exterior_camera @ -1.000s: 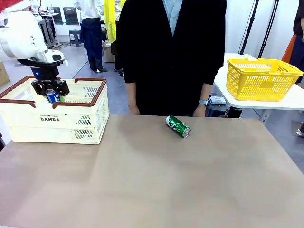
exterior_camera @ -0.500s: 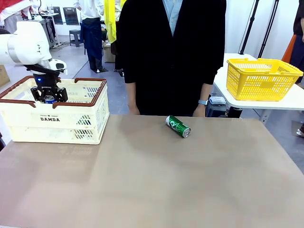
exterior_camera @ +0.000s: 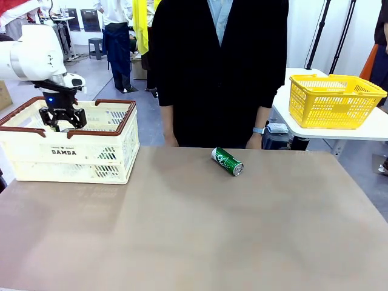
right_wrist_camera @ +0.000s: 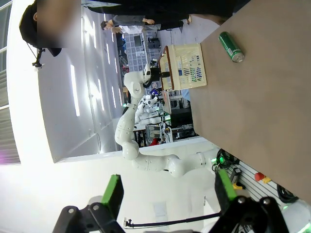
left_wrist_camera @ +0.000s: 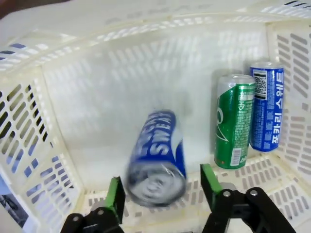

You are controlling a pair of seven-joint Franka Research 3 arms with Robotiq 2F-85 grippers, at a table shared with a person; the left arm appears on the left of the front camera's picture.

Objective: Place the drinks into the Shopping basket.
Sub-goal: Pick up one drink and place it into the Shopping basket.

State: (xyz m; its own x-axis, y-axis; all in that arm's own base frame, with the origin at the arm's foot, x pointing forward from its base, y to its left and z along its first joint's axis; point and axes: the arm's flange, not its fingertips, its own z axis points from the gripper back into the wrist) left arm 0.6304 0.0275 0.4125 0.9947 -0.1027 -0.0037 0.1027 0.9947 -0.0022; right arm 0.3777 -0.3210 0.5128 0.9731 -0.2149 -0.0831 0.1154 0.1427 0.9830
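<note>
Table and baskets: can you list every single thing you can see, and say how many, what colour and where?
Shopping basket: one, cream with brown rim, on the table's left side.
Blue cans: two, inside the Shopping basket; one blurred and tilted just beyond the open fingers, one lying by the wall.
Green cans: two; one lying in the Shopping basket beside the blue can, one lying on the table in front of the person.
Table: one, brown.
Yellow basket: one, on a white side table at the right.
Person: one, dark clothes, at the far side.
Left gripper: black with green pads, open over the Shopping basket.
Right gripper: open, off the table.
</note>
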